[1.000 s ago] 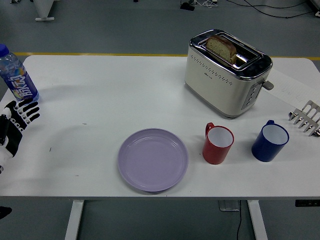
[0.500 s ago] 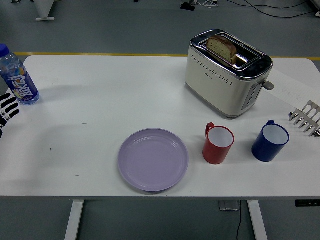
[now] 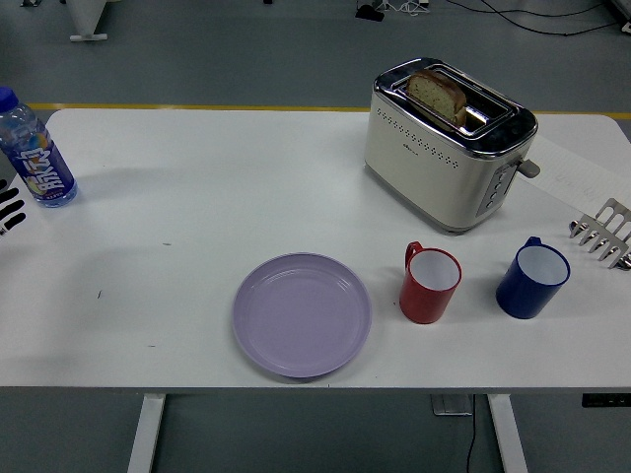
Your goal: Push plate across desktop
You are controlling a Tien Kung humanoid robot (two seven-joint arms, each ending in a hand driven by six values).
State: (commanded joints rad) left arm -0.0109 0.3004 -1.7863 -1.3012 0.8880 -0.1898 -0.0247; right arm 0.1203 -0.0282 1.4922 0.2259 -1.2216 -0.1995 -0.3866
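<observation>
Since a second ago the left hand (image 3: 10, 210) has slid out toward the picture's left edge: then its palm and spread fingers lay over the tabletop (image 3: 197, 177) just below the water bottle (image 3: 33, 153), and now only a few black-and-white fingertips show at the border, with nothing else on the table shifted. Those fingertips lie apart and roughly straight, touching nothing and holding nothing, so the hand looks released, though most of it is cut off by the frame. The right hand is not in view. The lilac plate (image 3: 302, 313) sits flat near the tabletop's near edge, about midway across, well apart from the left hand, with the red mug (image 3: 430, 284) just beside its right rim and the blue mug (image 3: 532, 277) further right; the toaster (image 3: 449, 141) with a slice of bread stands behind them. The risks follow from that layout, as I judge it. A push to the right would drive the plate into the red mug and could tip it. A push with any pull toward the robot could carry the rim over the near edge. A returning sweep from the left could also clip the bottle and topple it.
</observation>
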